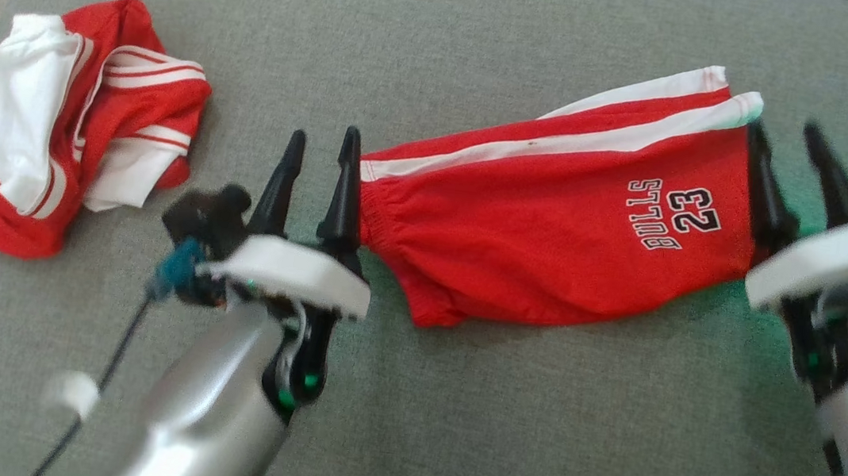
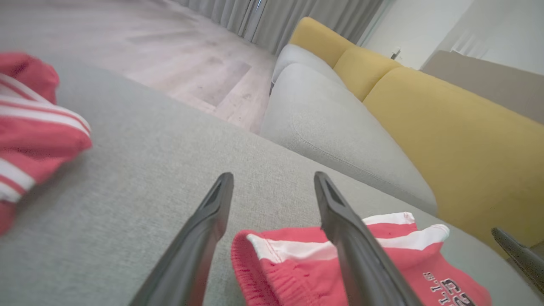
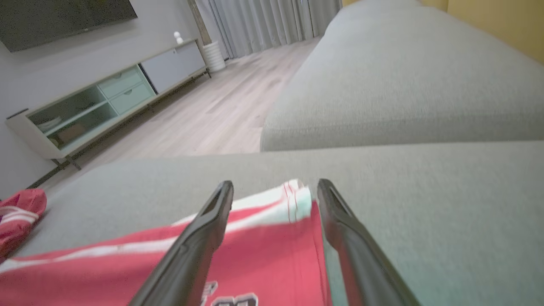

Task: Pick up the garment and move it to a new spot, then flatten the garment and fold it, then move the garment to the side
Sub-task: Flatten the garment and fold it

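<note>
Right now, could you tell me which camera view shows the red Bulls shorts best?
The head view: the shorts lie almost whole on the grey cushion. The left wrist view catches their waistband end, the right wrist view their striped hem end.

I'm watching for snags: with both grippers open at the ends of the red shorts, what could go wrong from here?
The left gripper has a finger right at the waistband of the shorts; pulling away could drag it.
The shorts lie slanted, a corner bulging at the near edge, so a fold may come out uneven.
The crumpled garment lies to the left; shorts moved there might land on it.
</note>
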`<state>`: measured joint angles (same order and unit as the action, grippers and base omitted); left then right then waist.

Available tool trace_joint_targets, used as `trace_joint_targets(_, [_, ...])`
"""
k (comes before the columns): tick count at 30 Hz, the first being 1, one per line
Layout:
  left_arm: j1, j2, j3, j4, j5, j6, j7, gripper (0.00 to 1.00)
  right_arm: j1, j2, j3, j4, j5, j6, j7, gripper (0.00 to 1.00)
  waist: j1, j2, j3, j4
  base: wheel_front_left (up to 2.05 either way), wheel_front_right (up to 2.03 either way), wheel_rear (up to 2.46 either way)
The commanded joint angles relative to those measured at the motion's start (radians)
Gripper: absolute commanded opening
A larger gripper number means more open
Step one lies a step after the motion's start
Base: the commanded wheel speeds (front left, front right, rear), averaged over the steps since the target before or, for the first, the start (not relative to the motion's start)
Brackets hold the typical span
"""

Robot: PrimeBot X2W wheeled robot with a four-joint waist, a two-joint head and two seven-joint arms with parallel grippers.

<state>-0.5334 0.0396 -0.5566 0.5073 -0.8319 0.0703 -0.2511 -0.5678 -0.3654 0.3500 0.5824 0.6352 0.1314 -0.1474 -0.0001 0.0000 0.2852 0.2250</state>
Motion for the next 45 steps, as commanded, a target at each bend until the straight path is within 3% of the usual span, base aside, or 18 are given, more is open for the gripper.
trace_joint_targets(1, [0.030, 0.012, 0.048, -0.054, 0.063, 0.018, -0.010, 1.00, 0.029, -0.026, 0.018, -0.036, 0.018, -0.001, 0.003, 1.00, 0.0001, 0.0000, -0.010, -0.005, 0.00, 0.00, 0.00])
trace_joint_targets(5, [0.168, 0.012, 0.117, -0.228, 0.323, 0.084, -0.010, 1.00, 0.080, -0.082, 0.011, -0.036, 0.054, -0.001, 0.011, 1.00, 0.0001, 0.0000, -0.016, 0.002, 0.00, 0.00, 0.00])
trace_joint_targets(9, [0.283, 0.011, 0.122, -0.377, 0.504, 0.118, -0.011, 1.00, 0.075, -0.107, -0.003, 0.017, 0.060, -0.001, 0.037, 1.00, 0.0001, 0.0000, -0.010, 0.034, 0.00, 0.00, 0.00])
trace_joint_targets(20, [0.394, 0.011, 0.053, -0.490, 0.651, 0.179, -0.011, 1.00, -0.003, -0.085, 0.033, 0.246, 0.075, -0.001, 0.128, 1.00, 0.0001, 0.0000, -0.002, 0.147, 0.00, 0.00, 0.00])
trace_joint_targets(21, [0.399, 0.011, 0.049, -0.490, 0.652, 0.182, -0.011, 1.00, -0.003, -0.076, 0.040, 0.259, 0.084, -0.001, 0.136, 0.93, 0.0001, 0.0000, -0.004, 0.151, 0.00, 0.00, 0.00])
trace_joint_targets(22, [0.404, 0.011, 0.047, -0.490, 0.655, 0.185, -0.011, 1.00, -0.005, -0.069, 0.048, 0.268, 0.090, -0.001, 0.138, 0.74, 0.0001, 0.0000, -0.006, 0.153, 0.00, 0.00, 0.00])
trace_joint_targets(24, [0.410, 0.011, 0.046, -0.489, 0.658, 0.190, -0.011, 1.00, -0.008, -0.061, 0.067, 0.281, 0.096, -0.001, 0.135, 0.18, 0.0001, 0.0000, -0.011, 0.155, 0.00, 0.00, 0.00])
trace_joint_targets(25, [0.414, 0.011, 0.045, -0.484, 0.666, 0.193, -0.011, 1.00, -0.010, -0.053, 0.082, 0.291, 0.107, -0.001, 0.128, 0.00, 0.0001, 0.0000, -0.017, 0.153, 0.00, 0.00, 0.00])
trace_joint_targets(34, [0.432, 0.011, 0.069, -0.469, 0.684, 0.184, -0.011, 1.00, -0.020, -0.068, 0.105, 0.320, 0.155, -0.001, 0.034, 0.00, 0.0001, 0.0000, -0.061, 0.066, 0.00, 0.00, 0.00])
trace_joint_targets(45, [0.447, 0.011, 0.088, -0.456, 0.691, 0.164, -0.011, 1.00, -0.008, -0.209, 0.103, 0.349, 0.185, -0.001, 0.010, 0.00, 0.0001, 0.0000, -0.102, -0.063, 0.00, 0.00, 0.00])
